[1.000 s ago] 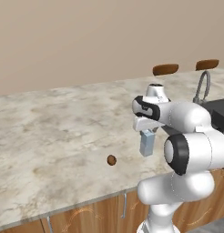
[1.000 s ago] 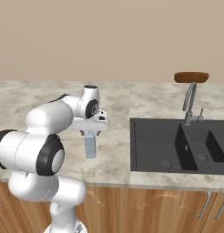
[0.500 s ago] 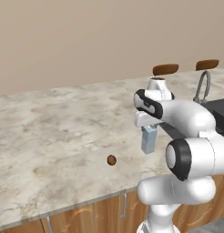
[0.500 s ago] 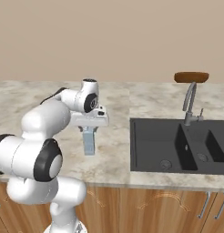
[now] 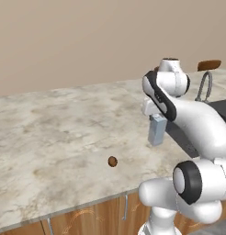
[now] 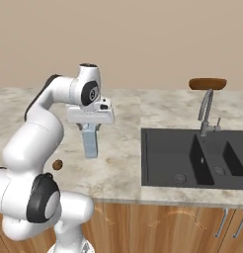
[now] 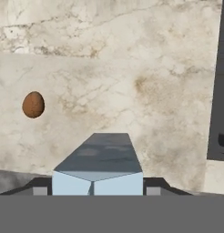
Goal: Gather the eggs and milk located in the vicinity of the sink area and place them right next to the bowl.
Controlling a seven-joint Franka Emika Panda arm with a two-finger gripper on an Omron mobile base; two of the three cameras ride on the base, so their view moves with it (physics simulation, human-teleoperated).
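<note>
My gripper (image 6: 90,131) is shut on the milk (image 6: 90,142), a pale blue-grey carton with a gabled top that hangs upright a little above the marble counter, left of the sink (image 6: 192,158). In the hand view the milk (image 7: 98,166) sits between my two fingertips (image 7: 40,187), seen from above. One small brown egg (image 5: 112,161) lies on the counter near its front edge, left of the carton; it also shows as the egg (image 7: 33,104) and the egg (image 6: 57,165). The bowl is out of view.
A curved grey faucet (image 6: 206,111) stands behind the dark sink basin. A brown stool seat (image 6: 207,83) shows beyond the counter's far edge. The marble counter (image 5: 55,128) stretches wide to the left of the arm.
The jaws stayed closed on the milk carton, and the hand rose with it, lifting it a bit higher above the counter. The egg has not moved.
</note>
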